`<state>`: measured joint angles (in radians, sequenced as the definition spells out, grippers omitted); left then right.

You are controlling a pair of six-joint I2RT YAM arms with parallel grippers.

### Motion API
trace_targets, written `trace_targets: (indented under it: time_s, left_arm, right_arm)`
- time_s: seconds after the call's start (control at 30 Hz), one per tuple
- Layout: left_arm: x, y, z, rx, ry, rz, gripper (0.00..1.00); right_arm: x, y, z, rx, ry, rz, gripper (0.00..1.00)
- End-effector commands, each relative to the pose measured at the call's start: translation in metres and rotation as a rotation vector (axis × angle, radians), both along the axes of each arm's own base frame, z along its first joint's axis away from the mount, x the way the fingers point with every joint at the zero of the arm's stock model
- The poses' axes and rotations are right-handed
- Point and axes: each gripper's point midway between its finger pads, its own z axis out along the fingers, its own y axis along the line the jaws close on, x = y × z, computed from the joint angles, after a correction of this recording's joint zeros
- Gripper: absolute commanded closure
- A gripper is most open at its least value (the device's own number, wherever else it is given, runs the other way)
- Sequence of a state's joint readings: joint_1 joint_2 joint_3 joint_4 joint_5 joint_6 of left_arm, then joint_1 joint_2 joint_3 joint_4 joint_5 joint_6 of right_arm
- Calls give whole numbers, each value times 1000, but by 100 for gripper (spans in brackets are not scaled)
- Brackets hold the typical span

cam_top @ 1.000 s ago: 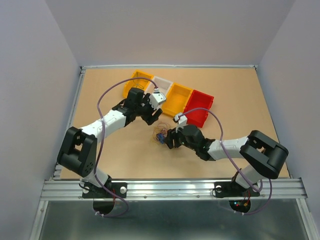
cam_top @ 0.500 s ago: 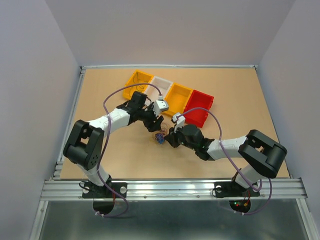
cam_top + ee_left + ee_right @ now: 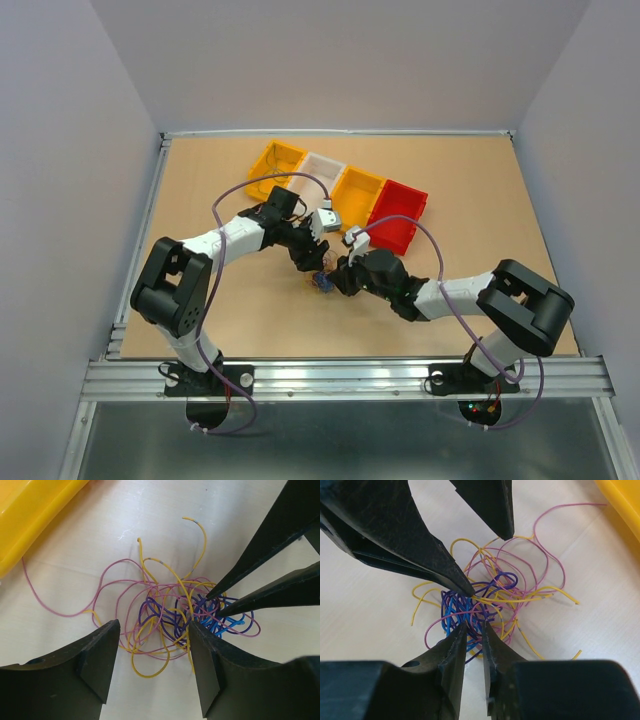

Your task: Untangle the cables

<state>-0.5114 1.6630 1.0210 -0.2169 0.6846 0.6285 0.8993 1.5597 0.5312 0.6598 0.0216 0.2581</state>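
A: Where do the cables [image 3: 320, 281] lie?

B: In a loose tangle flat on the table [image 3: 200, 200]. They sit just near of the row of bins [image 3: 340, 188], between the tips of the two arms.

A: And the left gripper [image 3: 152, 627]?

B: Its jaws are spread wide, one on each side of the tangle. The pink and yellow loops lie in the gap between them.

A: The right gripper [image 3: 472, 626]?

B: It reaches in from the right. Its jaws are drawn almost together, and blue and purple strands from the dense core are pinched between the tips.

A: How do the two stand to each other?

B: Tip to tip over the knot. One left finger ends just beside the right tips. One pink strand trails away and ends just beside the yellow bin [image 3: 30, 510]. Whether it touches the bin cannot be told.
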Motion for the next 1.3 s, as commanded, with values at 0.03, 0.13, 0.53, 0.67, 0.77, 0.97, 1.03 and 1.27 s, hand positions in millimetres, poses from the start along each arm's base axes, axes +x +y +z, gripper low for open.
trace_targets:
  time_s: [0.03, 0.13, 0.53, 0.67, 0.77, 0.97, 1.03, 1.27]
  left_arm:
    - [6, -6, 29, -53, -94, 0, 29]
    - [5, -6, 37, -68, -113, -1, 28]
    - [3, -7, 29, -56, -71, -2, 27]
    - [-1, -11, 22, -43, -50, -14, 28]
    - [-6, -17, 13, -27, -27, -32, 35]
    - [-10, -22, 8, -11, -31, -58, 88]
    - [-5, -21, 16, -26, -62, -30, 100]
    - [-6, -19, 45, -75, -125, -8, 100]
  right_arm:
    - [-1, 1, 20, 57, -50, 9, 73]
    - [-4, -1, 21, 62, -51, 16, 70]
    - [-10, -8, 26, 71, -64, 19, 63]
    - [-10, -9, 27, 71, -67, 19, 60]
    - [-10, -9, 27, 71, -69, 19, 58]
    - [-10, -9, 24, 66, -65, 19, 48]
    - [-10, -9, 21, 64, -61, 18, 31]
    - [8, 1, 16, 36, -89, -12, 18]
